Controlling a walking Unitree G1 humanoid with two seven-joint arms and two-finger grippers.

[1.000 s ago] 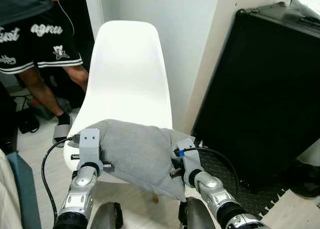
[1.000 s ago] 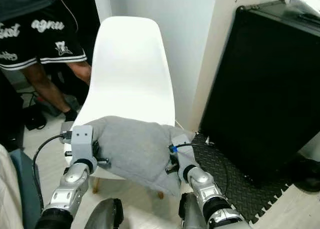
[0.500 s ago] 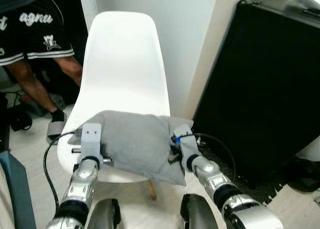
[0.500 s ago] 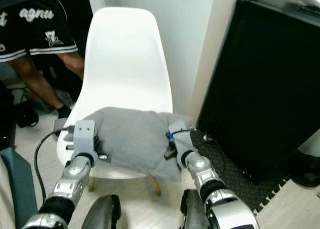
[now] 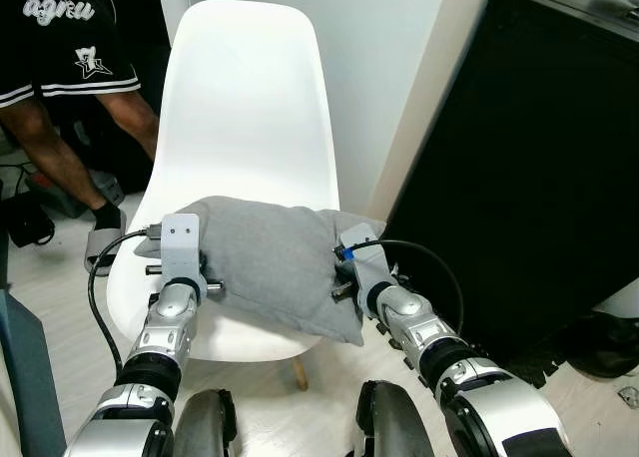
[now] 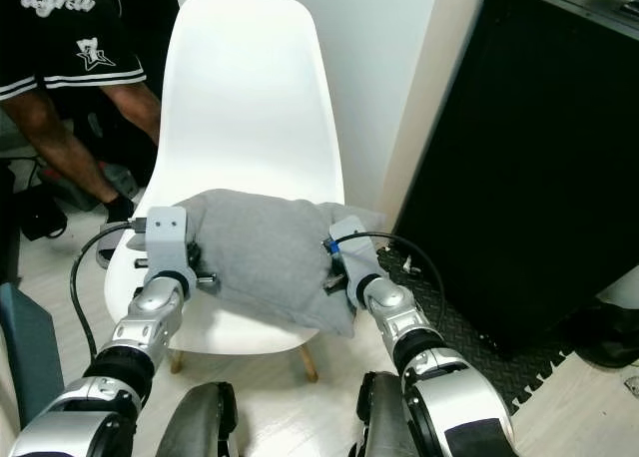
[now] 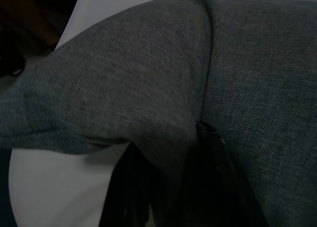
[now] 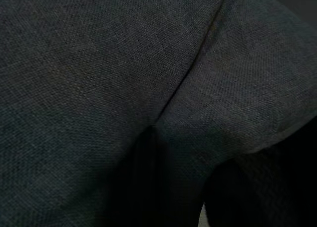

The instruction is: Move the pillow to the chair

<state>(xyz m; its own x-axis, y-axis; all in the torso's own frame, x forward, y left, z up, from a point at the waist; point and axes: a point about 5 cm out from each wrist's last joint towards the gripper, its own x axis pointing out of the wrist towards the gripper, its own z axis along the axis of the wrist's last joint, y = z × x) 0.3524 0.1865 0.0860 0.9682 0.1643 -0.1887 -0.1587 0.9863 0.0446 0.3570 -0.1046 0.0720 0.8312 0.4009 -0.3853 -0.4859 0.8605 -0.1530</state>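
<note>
Now the pillow (image 5: 268, 262) lay on the chair (image 5: 245, 118) seat, left end effector (image 5: 196, 277) clamped at its nine o'clock edge, right end effector (image 5: 339, 277) clamped at three.

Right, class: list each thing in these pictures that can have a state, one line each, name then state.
pillow: grey, lying across the chair seat, one end overhanging the right edge.
chair: white, upright, bearing the pillow.
left gripper: at the pillow's left end, fabric pinched in its fingers.
right gripper: at the pillow's right end, fingers buried in a fold.
black case: upright beside the chair, shut.
</note>
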